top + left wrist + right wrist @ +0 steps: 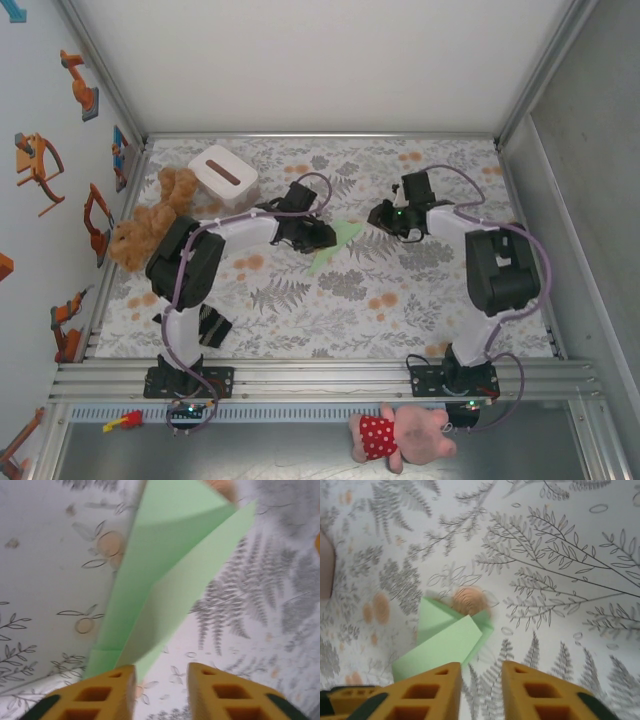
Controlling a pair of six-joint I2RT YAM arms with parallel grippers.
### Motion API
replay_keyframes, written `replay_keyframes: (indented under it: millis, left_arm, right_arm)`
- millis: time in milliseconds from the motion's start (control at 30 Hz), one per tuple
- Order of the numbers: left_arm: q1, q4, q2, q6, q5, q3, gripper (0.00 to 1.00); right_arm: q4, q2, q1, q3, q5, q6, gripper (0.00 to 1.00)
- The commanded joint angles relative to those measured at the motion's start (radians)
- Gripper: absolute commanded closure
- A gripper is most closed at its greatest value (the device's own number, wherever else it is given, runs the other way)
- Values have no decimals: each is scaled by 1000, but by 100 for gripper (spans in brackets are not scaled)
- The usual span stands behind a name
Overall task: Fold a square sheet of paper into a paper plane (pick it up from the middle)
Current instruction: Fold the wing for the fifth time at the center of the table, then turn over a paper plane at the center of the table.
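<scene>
Top view: one paper plane [335, 243] lies mid-surface [420, 300] between the two arms, with one white box [222, 175] and one brown plush bear [150, 225] far left. Left wrist: the left fingers [112, 687] stand released, the plane's centre crease just ahead. Right wrist: the right fingers [432, 685] stand released, its folded end just ahead.
</scene>
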Motion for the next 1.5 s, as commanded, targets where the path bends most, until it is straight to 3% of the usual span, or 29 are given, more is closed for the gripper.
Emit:
replay_keyframes:
  millis: [0, 267, 567, 700, 933, 1133, 1467]
  left_arm:
    - [4, 57, -122, -43, -3, -39, 55]
    - [48, -97, -280, -29, -212, -126, 27]
    - [108, -229, -434, 66, -383, -219, 1]
    - [113, -234, -464, 84, -393, -246, 4]
    - [125, -120, -523, 56, -463, -355, 4]
    - [130, -53, -542, 83, -460, -391, 4]
    - [131, -32, -466, 80, -415, -350, 4]
  right_arm:
    - [-42, -82, 19, -53, 57, -13, 67]
    - [-36, -148, 124, -86, 104, 66, 60]
    - [-124, -53, 333, 42, 299, 230, 42]
    - [-146, 8, 383, 93, 370, 294, 36]
    - [-228, 130, 412, 219, 395, 375, 36]
    - [-306, 147, 420, 248, 490, 398, 41]
    - [-334, 123, 421, 234, 503, 432, 57]
